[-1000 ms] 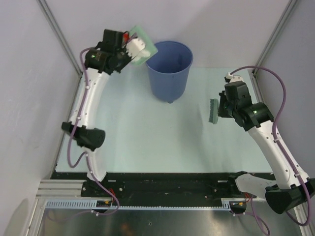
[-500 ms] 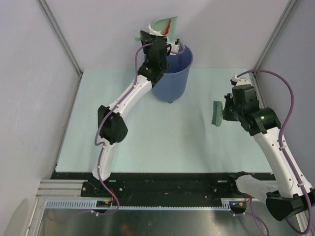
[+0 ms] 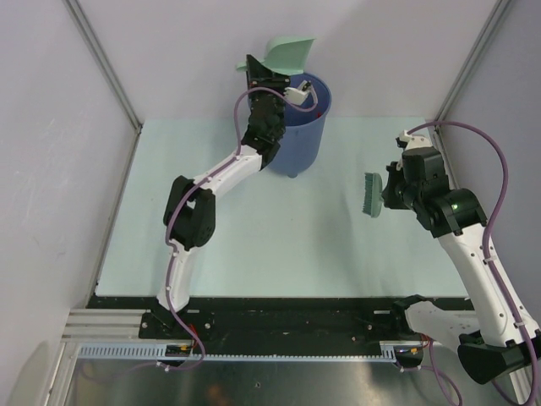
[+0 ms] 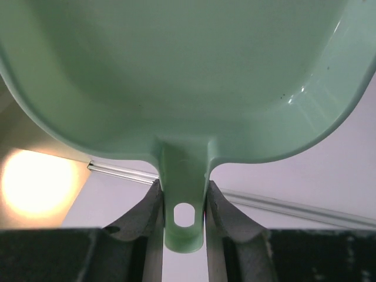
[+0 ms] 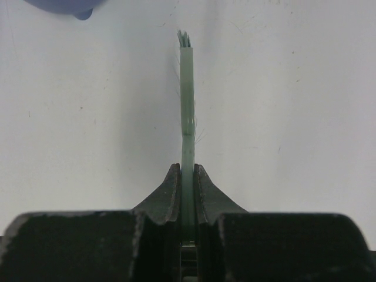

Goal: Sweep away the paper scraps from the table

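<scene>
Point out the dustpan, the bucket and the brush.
dustpan (image 3: 292,55): top view, on the tilted pan.
bucket (image 3: 304,139): top view, on its outer wall.
brush (image 3: 370,194): top view, on the bristle head.

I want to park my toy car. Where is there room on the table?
The pale green table is bare in the middle, between the two arms, in front of the tall blue plastic bucket. Crowded by the bucket and near the green bristle brush.
</scene>
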Tool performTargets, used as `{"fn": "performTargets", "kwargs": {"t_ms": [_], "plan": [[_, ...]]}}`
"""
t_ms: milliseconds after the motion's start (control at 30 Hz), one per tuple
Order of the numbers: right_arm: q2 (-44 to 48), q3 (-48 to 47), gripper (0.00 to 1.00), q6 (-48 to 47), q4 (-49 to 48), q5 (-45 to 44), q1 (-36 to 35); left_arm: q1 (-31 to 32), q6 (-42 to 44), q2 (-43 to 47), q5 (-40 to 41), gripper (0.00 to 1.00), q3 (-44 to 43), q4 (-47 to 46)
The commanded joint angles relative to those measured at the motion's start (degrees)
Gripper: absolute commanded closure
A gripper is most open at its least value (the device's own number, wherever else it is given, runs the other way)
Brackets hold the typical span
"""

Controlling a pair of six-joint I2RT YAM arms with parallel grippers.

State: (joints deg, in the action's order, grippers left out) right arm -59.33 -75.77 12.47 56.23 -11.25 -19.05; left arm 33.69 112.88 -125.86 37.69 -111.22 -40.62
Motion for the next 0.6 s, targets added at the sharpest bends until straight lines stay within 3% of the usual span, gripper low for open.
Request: {"fn": "performTargets", "kwargs": {"t_ms": [0,133,233,333,367,433,500,567], "plan": [[0.5,-0.2,1.00,-1.5,-1.8,0.2,-0.3,-0.1,29.5,6.7,-2.7,1.00,1.5,-9.1],[0.4,-0.2,1.00,-1.7,-2.2,0.5,-0.3,-0.1,28.3,7.6,-3.2,1.00,2.6,-9.6],[0.3,-0.2,1.00,-1.7,-2.3,-0.3,-0.3,-0.1,20.3,7.7,0.2,1.00,-0.6,-7.9],[0.1,0.0,1.00,-1.7,-2.8,-1.3,-0.4,-0.2,4.5,10.1,7.9,1.00,-8.9,12.5],[0.1,0.0,1.00,-2.4,-3.1,-1.8,-0.5,-0.5,-10.8,11.2,9.6,1.00,-11.4,30.9],[0.1,0.0,1.00,-3.0,-3.9,-3.2,-0.6,-0.8,-24.4,14.5,8.7,1.00,-15.5,46.3],[0.0,0.1,1.00,-4.1,-5.1,-4.5,-0.6,-1.4,-33.4,18.3,8.7,1.00,-10.7,52.0],[-0.6,0.0,1.00,-4.7,-5.7,-6.6,-0.8,-2.0,-40.4,26.0,7.5,1.00,0.1,55.6]]}}
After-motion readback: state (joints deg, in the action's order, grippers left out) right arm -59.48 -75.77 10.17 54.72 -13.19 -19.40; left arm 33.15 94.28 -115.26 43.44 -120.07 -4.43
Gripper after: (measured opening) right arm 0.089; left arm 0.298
